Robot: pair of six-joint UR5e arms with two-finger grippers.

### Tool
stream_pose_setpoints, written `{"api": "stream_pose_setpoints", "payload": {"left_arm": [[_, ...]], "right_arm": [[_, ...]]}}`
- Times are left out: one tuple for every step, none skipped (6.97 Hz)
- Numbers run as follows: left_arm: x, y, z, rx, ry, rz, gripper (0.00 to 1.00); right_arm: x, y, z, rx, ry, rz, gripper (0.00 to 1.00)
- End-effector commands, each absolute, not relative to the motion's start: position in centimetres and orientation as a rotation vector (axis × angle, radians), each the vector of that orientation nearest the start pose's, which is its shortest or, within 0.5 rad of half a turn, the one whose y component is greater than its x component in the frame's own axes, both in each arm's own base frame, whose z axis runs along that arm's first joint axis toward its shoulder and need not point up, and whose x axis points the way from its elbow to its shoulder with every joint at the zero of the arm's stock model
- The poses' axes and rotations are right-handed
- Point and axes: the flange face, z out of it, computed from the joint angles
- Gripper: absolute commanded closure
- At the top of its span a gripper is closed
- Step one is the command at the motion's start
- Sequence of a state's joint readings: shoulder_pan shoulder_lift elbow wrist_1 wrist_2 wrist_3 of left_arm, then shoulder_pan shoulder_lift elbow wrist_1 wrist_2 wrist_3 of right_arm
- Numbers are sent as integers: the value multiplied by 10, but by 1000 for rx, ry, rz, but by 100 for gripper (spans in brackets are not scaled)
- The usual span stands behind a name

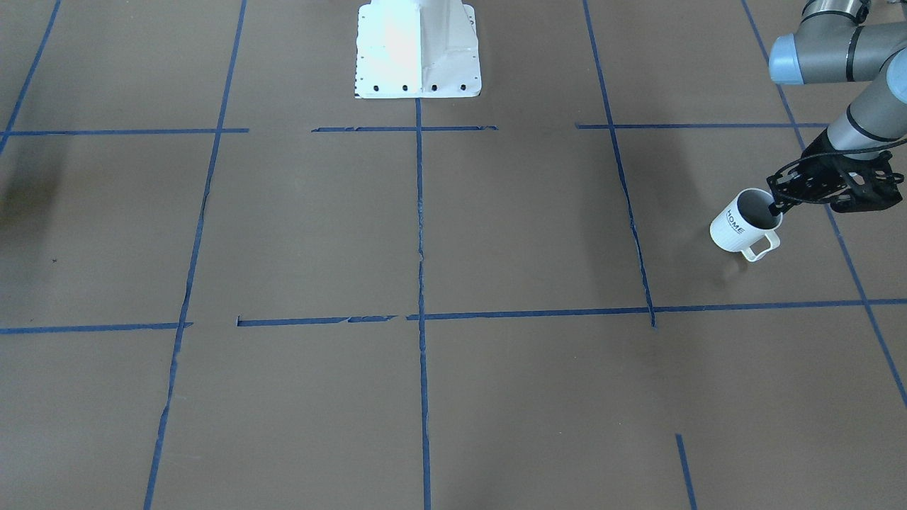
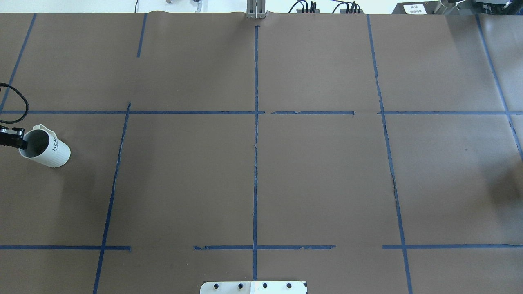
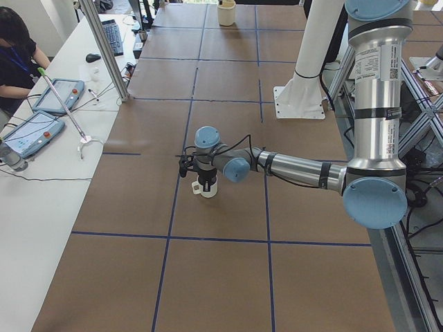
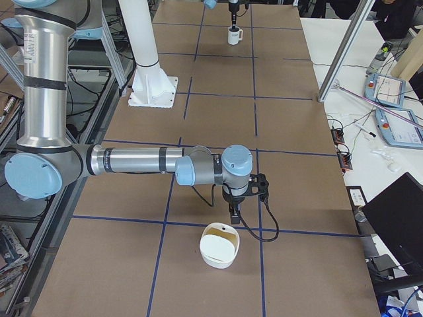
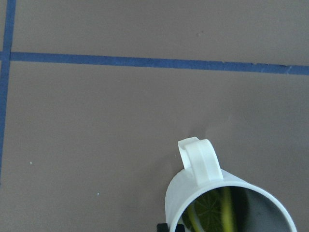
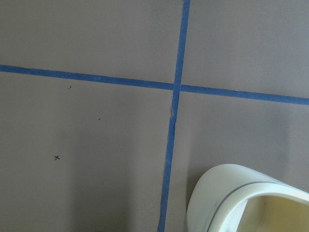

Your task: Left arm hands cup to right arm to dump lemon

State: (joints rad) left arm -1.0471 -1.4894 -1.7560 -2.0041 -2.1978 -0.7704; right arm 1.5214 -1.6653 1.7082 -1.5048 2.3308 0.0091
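The white ribbed cup (image 1: 737,228) with "HOME" lettering is at the right in the front view, at the left in the overhead view (image 2: 49,150). My left gripper (image 1: 779,205), with its looped cable, reaches over the cup and is shut on its rim, one finger inside and one outside. In the left wrist view the cup (image 5: 203,169) shows its handle, with the yellow-green lemon (image 5: 207,215) inside. I cannot tell if the cup is lifted. My right gripper (image 4: 235,210) shows only in the exterior right view, low over the table; I cannot tell whether it is open or shut.
A cream bowl (image 4: 219,246) sits just in front of the right gripper and fills the right wrist view's lower right corner (image 6: 241,203). The white robot pedestal (image 1: 418,49) stands at mid-table. Blue tape lines grid the brown table. A person sits at a side desk (image 3: 17,48).
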Motion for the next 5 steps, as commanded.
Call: {"api": "stream_pose_setpoints", "payload": {"left_arm": [[171, -452, 535, 30, 878, -45, 100], [156, -461, 530, 29, 871, -86, 100], [160, -473, 506, 57, 890, -86, 100], [167, -490, 487, 40, 880, -97, 100], [177, -510, 457, 25, 871, -104, 100]], "right_arm": [[41, -466, 621, 140, -765, -105, 0], [41, -468, 616, 204, -765, -130, 0], [38, -471, 607, 273, -766, -165, 0], [25, -477, 595, 381, -760, -246, 0], [-13, -496, 579, 478, -725, -349, 0]]}}
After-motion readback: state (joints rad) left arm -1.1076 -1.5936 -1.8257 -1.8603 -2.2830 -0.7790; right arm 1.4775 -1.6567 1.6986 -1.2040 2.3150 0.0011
